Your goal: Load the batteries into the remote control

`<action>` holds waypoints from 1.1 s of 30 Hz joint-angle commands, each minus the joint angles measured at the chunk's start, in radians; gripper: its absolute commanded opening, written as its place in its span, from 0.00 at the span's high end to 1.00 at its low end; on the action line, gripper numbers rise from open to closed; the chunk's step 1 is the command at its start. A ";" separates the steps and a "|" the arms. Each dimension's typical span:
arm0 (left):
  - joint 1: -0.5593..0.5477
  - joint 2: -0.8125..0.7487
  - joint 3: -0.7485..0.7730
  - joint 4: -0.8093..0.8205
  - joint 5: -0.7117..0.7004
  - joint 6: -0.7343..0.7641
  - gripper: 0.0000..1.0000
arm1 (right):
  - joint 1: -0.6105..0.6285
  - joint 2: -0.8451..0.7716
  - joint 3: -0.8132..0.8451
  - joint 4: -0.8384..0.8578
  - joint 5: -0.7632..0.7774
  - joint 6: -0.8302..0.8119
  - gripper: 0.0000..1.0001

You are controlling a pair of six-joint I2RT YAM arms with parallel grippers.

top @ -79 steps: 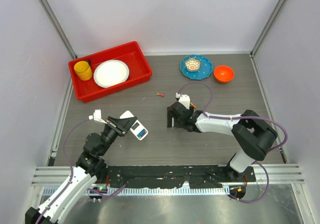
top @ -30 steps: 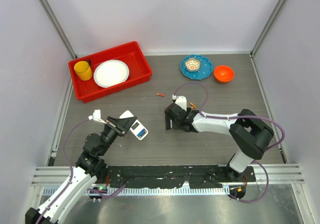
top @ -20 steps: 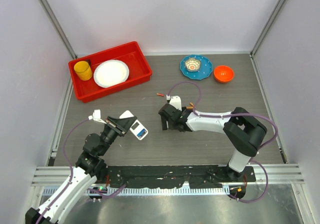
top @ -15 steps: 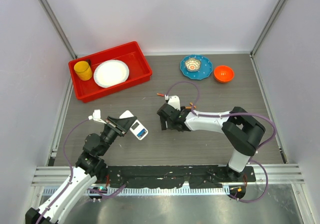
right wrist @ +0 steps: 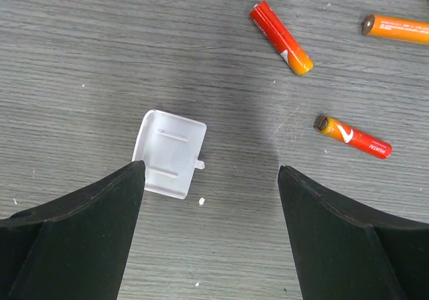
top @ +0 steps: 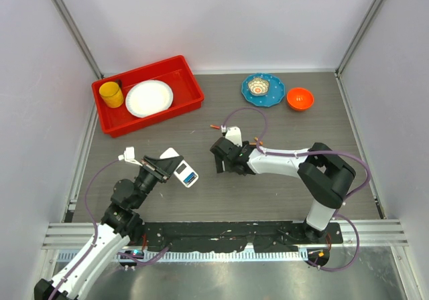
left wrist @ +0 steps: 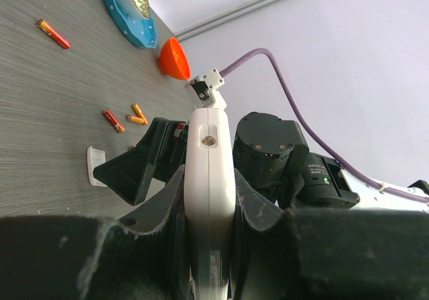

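The left gripper (top: 165, 167) is clamped on the small white rectangular remote control (left wrist: 210, 173), at the lower left of the top view. The right gripper (right wrist: 209, 176) has its fingers wide apart and grips nothing; a small white square plastic cover (right wrist: 169, 154) lies below it. The thin orange-red cylinder batteries (right wrist: 353, 138) lie to its upper right. The nearest one's long axis runs almost along the closing line, so I think the wrist must turn. The right arm is the nearer one.

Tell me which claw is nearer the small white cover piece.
Right. The right claw hangs open over the cover; the left claw, shut on the remote control, sits well apart from it.
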 commanded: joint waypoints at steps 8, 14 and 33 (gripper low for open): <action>-0.002 -0.031 -0.018 0.028 -0.001 0.006 1.00 | -0.012 -0.018 0.041 -0.002 0.038 0.012 0.14; -0.002 -0.030 -0.019 0.028 0.002 0.006 1.00 | -0.012 -0.005 0.055 0.009 0.032 0.009 0.14; -0.002 -0.033 -0.026 0.024 0.000 0.009 1.00 | -0.012 0.035 0.071 0.009 0.023 0.001 0.14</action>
